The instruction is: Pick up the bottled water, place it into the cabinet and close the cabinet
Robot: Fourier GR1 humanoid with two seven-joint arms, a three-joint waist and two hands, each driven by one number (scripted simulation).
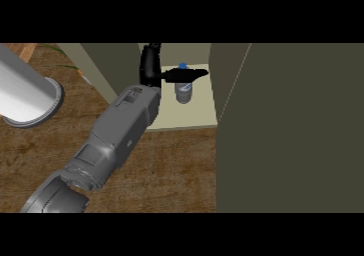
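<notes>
A dark olive cabinet door (pixel 296 130) stands open and fills the right half of the head view, walling off everything beyond it, while a large grey cylinder (pixel 22 92) juts in from the upper left over the brown wooden counter (pixel 170 170). Between them the cabinet (pixel 104 65) shows its pale shelf (pixel 192 117), where the bottled water (pixel 183 91) stands upright, blue cap on top, well inside the opening. One grey forearm runs diagonally from the lower left up into the cabinet, and its black hand (pixel 157 74) reaches across the bottle's neck, flat and open in front of it just below the cap. Which hand it is cannot be told with certainty, though it enters from the left side
</notes>
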